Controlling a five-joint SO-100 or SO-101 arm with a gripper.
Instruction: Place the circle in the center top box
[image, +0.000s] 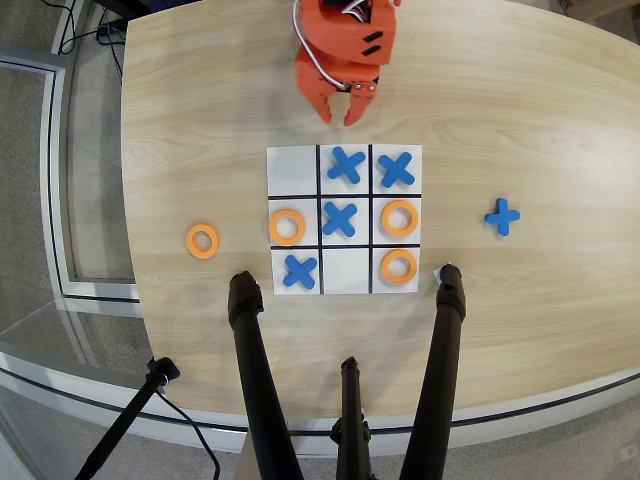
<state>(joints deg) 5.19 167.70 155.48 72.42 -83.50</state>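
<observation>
Hand (336, 118): fingers slightly apart, holding nothing, above the board's far edge.
Ring (202, 241): loose on the bench, left of the board, untouched.
Target cell (346, 271): bottom-middle in the overhead view, empty.
Progress: nothing done; pickup and placing remain.

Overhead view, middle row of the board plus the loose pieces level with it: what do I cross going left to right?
Loose orange ring on the table → orange ring in the left cell → blue cross in the central cell → orange ring in the right cell → loose blue cross.
</observation>
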